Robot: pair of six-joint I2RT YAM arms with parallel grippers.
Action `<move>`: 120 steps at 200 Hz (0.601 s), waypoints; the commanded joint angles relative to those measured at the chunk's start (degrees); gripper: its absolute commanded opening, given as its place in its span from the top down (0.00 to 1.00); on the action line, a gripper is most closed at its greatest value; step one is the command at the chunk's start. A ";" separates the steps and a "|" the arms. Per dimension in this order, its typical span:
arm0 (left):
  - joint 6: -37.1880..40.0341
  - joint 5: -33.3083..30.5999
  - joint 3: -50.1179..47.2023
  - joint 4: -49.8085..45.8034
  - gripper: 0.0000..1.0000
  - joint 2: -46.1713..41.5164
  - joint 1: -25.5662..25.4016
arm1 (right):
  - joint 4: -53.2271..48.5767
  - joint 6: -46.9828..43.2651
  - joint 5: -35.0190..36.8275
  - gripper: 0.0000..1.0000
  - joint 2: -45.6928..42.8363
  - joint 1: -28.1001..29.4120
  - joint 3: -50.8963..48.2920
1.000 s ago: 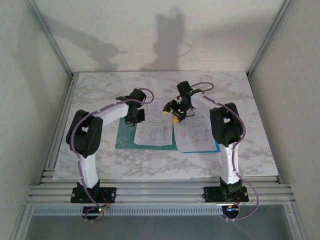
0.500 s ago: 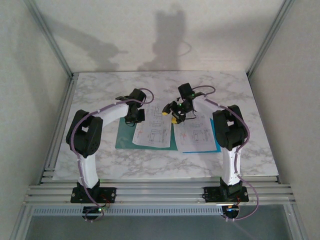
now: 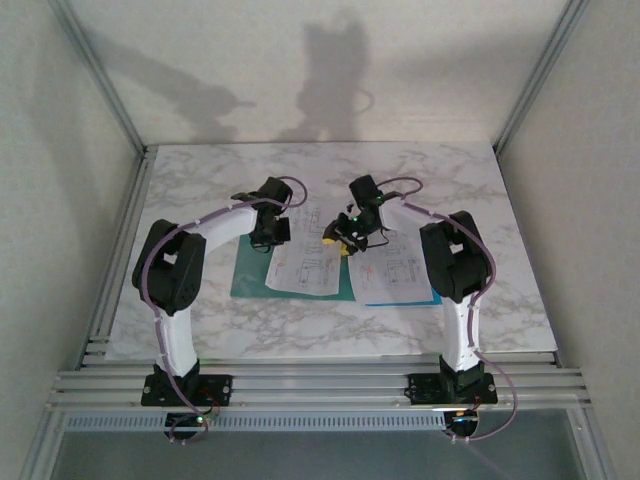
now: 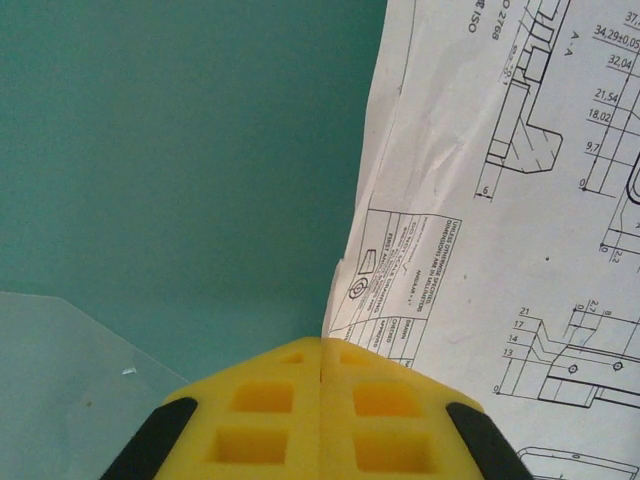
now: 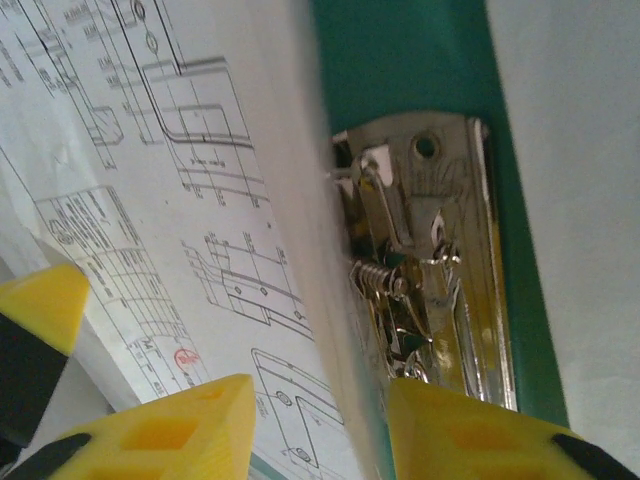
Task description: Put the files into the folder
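Left gripper pressed together, bottom centre, at files edge over folder. Right gripper spread; files edge straddled, clip right.

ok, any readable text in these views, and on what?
"34,29±0,05", "32,04", "21,54", "18,02", "9,7", "6": dimensions on the drawing sheet, left wrist view.
"A - A": section label, same sheet.
"21", "17", "14", "13": lower dimensions, same sheet.
Title block: too small to read.
Sheet beside the metal clip, right wrist view: print blurred, unreadable.
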 commanded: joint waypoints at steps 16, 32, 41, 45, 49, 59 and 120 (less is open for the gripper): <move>-1.23 0.75 -0.89 0.12 1.00 0.37 0.37 | -0.18 -1.37 0.64 0.65 -2.21 1.17 -1.42; -1.25 0.82 -0.87 0.21 1.00 0.35 0.37 | -0.56 -1.66 0.98 0.68 -2.29 1.61 -1.22; -1.34 0.85 -0.84 0.21 1.00 0.36 0.41 | -0.87 -1.90 1.16 0.71 -2.26 1.83 -1.11; -1.34 0.85 -0.87 0.29 1.00 0.34 0.37 | -0.96 -1.98 1.08 0.72 -2.24 1.93 -1.16; -1.44 0.85 -0.91 0.31 1.00 0.36 0.37 | -1.14 -2.07 1.26 0.72 -2.24 2.03 -1.11; -1.47 0.93 -0.92 0.30 1.00 0.32 0.34 | -1.38 -2.24 1.49 0.74 -2.22 2.14 -1.21; -2.67 1.09 -0.70 0.12 1.00 -0.81 0.45 | -7.00 -7.21 6.37 1.00 -3.24 2.20 0.94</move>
